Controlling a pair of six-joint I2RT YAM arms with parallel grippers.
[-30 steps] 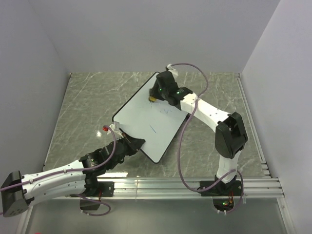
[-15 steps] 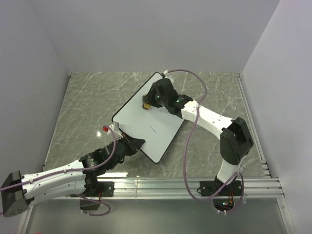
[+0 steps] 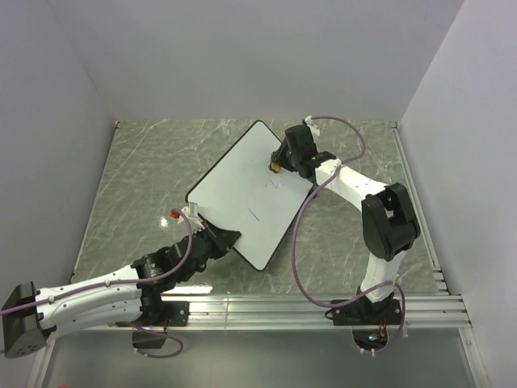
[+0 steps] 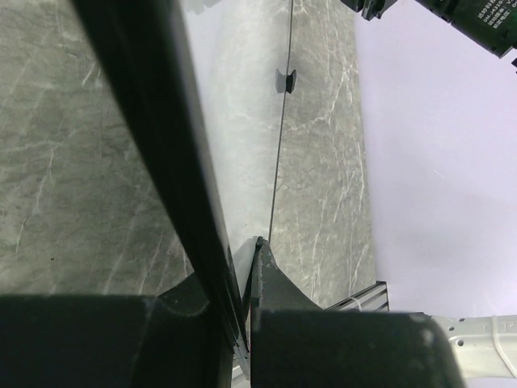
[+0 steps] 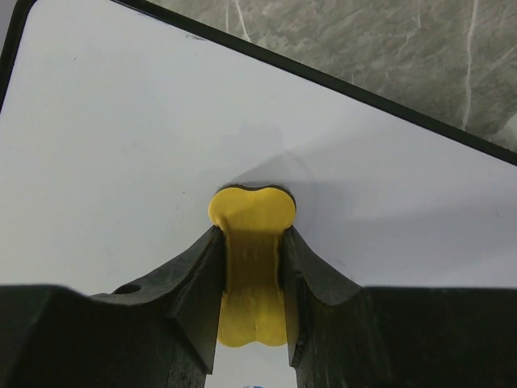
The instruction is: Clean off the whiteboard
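- Restraint: left gripper [image 3: 229, 239] closed on the near-left edge of the whiteboard [image 3: 234, 182]; the board is held up cornerwise over the middle of the table [image 3: 145, 178], with the arm stretched low from the near left.
- Residue: blue marks [image 3: 277, 184] sit just near of the eraser [image 5: 250, 212], with a further stroke toward the near left.
- Right gripper [image 3: 277, 166] pinches the yellow eraser, pressed on the board by its far-right edge; the forearm reaches left, wrist pitched down.

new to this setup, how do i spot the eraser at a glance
Find the big whiteboard held askew above the grey marble table. Near its far right edge, the right pincer grips the eraser: small, bone-shaped, the only yellow thing.
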